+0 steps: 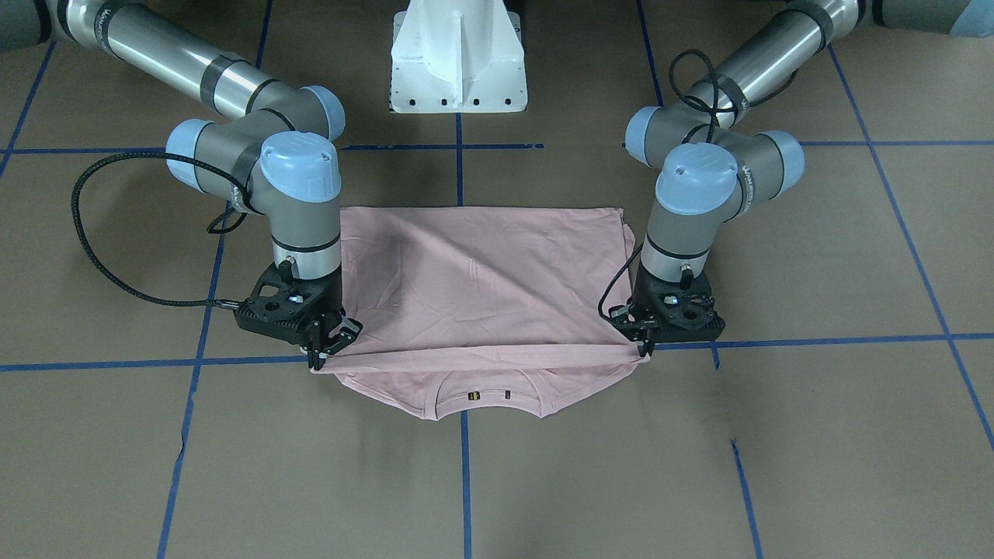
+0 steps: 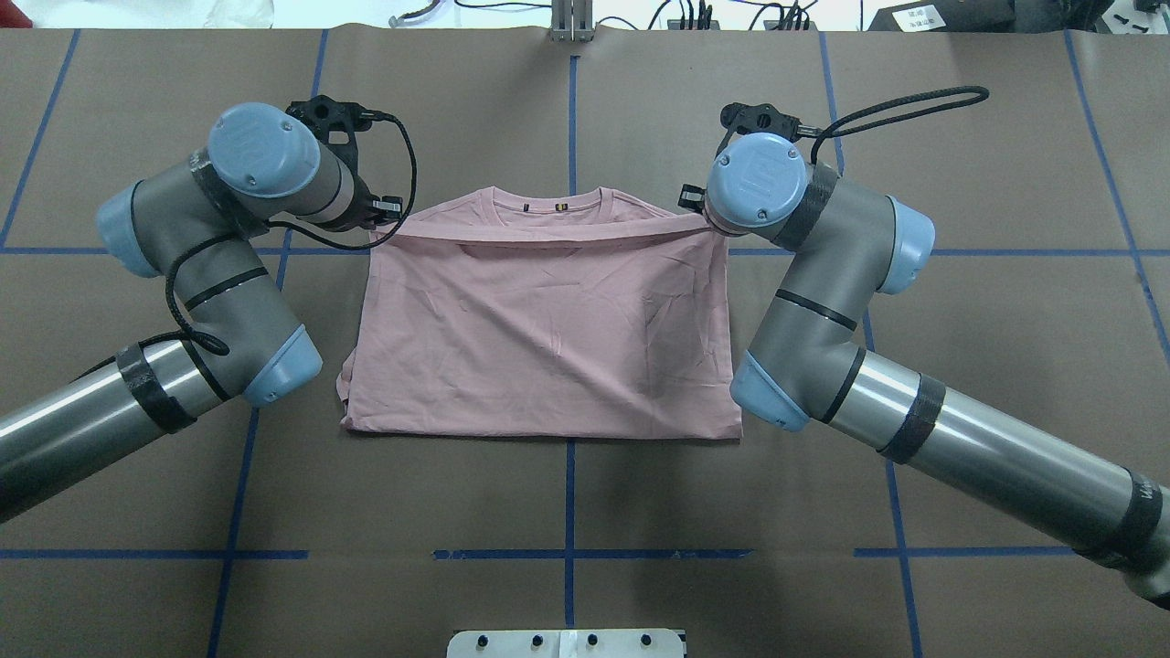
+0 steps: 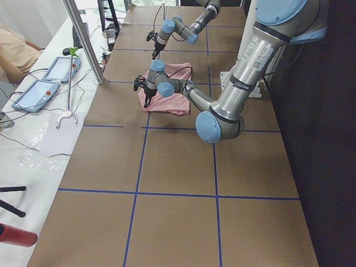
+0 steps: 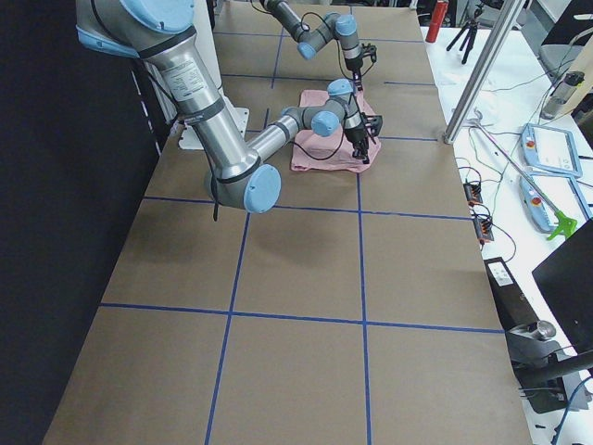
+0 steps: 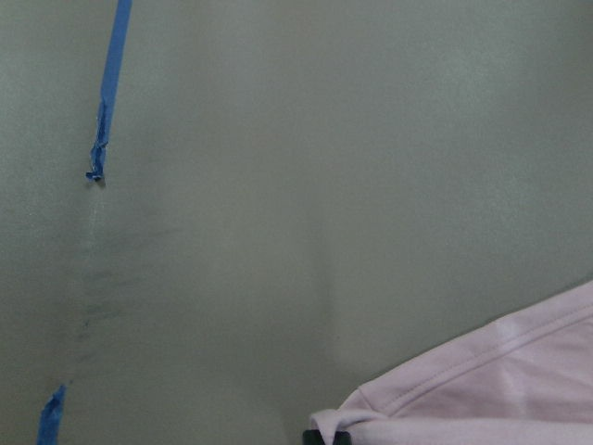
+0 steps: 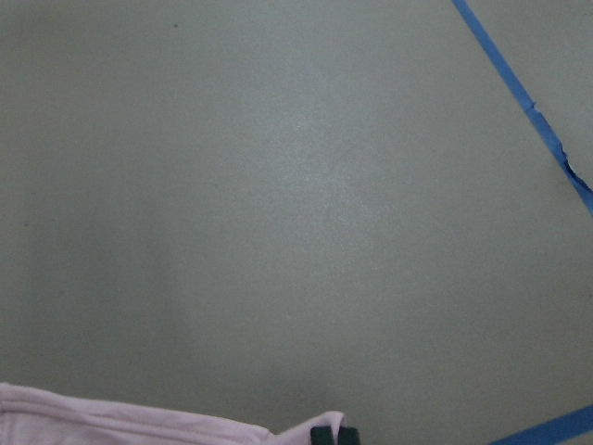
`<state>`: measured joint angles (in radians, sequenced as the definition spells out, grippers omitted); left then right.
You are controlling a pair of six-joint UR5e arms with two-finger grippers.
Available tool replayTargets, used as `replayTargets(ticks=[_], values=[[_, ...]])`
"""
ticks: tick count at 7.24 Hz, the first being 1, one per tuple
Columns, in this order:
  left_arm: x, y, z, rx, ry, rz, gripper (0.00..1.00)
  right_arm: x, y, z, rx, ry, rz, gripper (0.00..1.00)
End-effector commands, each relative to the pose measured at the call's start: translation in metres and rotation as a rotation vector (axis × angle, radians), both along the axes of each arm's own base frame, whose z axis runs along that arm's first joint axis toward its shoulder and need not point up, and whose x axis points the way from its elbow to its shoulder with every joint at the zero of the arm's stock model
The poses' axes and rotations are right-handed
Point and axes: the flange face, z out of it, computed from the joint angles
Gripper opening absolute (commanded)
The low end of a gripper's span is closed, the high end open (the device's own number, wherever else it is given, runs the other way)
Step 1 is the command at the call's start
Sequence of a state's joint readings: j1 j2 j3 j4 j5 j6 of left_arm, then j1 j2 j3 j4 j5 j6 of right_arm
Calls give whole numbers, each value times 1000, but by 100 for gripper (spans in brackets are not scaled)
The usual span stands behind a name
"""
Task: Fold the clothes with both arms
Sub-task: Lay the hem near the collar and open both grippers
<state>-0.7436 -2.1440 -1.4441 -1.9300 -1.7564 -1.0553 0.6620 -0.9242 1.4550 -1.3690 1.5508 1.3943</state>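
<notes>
Either side of the collar [image 1: 485, 396], our left end effector [image 1: 646, 349] & right end effector [image 1: 324, 355] each pinch the shirt [image 1: 481, 272] by its folded-over edge. Shirt lies on the desk [image 1: 497, 481], held edge running arm-to-arm, collar just beyond, both equally near.

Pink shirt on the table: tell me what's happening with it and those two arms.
A pale pink T-shirt is being folded on the brown table. The left gripper and the right gripper each pinch one end of a raised edge, which runs taut between them. That layer lies doubled over the shirt's body, and the held edge sits just short of the collar, which shows beyond it. The fold is not yet laid down.
</notes>
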Motion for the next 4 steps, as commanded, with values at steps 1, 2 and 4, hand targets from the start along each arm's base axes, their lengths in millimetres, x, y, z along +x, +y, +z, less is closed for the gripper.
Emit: replayTargets(ticks=[1, 2, 4], values=[[1, 1, 1, 1, 1, 1, 0, -2, -5, 4, -6, 10, 2, 0], [1, 1, 1, 1, 1, 3, 0, -4, -7, 8, -11, 19, 0, 0], [4, 4, 2, 0, 0, 9, 0, -5, -7, 10, -13, 23, -1, 0]])
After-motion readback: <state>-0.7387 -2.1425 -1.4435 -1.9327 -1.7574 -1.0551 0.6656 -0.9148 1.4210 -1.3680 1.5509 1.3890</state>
